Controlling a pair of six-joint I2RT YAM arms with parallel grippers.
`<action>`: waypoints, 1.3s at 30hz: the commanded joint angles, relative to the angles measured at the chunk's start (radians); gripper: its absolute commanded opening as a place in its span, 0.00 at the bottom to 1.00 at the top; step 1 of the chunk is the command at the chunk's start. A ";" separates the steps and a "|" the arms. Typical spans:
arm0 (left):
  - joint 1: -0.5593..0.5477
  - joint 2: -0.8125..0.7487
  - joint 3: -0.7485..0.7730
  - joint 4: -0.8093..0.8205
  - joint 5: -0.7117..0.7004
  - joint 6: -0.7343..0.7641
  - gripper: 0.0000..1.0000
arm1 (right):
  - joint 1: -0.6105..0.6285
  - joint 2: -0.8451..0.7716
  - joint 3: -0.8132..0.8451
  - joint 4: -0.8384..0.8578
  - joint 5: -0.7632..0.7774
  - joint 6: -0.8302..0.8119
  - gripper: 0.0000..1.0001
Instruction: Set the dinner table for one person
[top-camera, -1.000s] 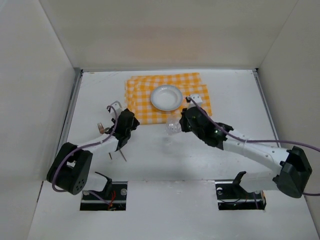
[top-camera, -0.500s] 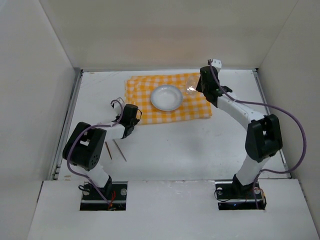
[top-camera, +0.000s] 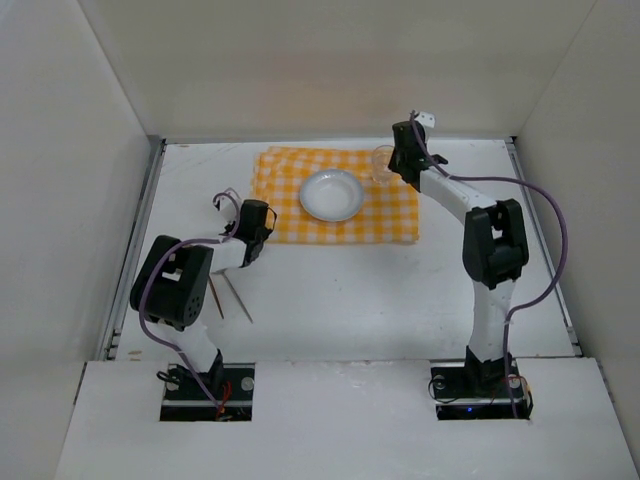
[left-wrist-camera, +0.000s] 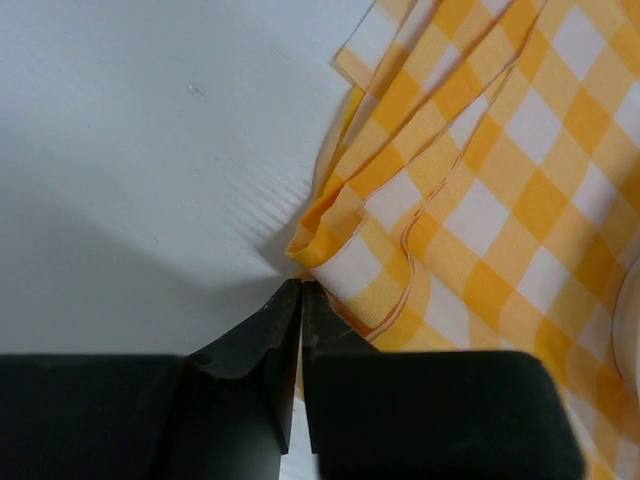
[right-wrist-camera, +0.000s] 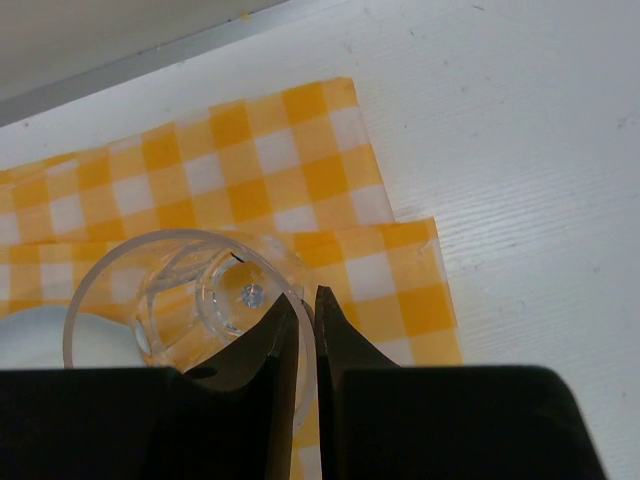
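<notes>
Overhead and wrist views of the place setting. We see the dinner table, a broad matte white top enclosed by plain white panels, carrying every item shown. A yellow-and-white checked cloth lies flat toward its far middle, with a white plate resting on it.

The left gripper sits at the near left corner of the cloth. Its jaws are drawn together to a thin slit. The corner of the fabric meets the tips and is gathered there into several small pleats, so we read the fingers as pinching that corner. The fabric hides how deep the hold goes.

The right gripper reaches to the far right part of the cloth, beyond the plate. Its jaws are also closed to a narrow gap, clamped across the wall of a clear glass at its rim. The glass stands upright, mouth up, over the checked fabric and just beside the plate's far right edge.

Two thin pieces of cutlery lie on the bare tabletop near the left arm, well apart from the cloth.
</notes>
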 joint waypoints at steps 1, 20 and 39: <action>0.009 -0.008 0.006 -0.023 -0.018 -0.004 0.08 | -0.008 0.011 0.095 -0.015 0.012 -0.008 0.06; -0.094 -0.654 -0.220 -0.337 -0.184 0.059 0.45 | -0.020 0.120 0.180 -0.108 0.001 -0.014 0.14; -0.060 -0.938 -0.327 -0.888 -0.179 -0.165 0.41 | -0.010 -0.283 -0.145 0.043 -0.052 0.009 0.82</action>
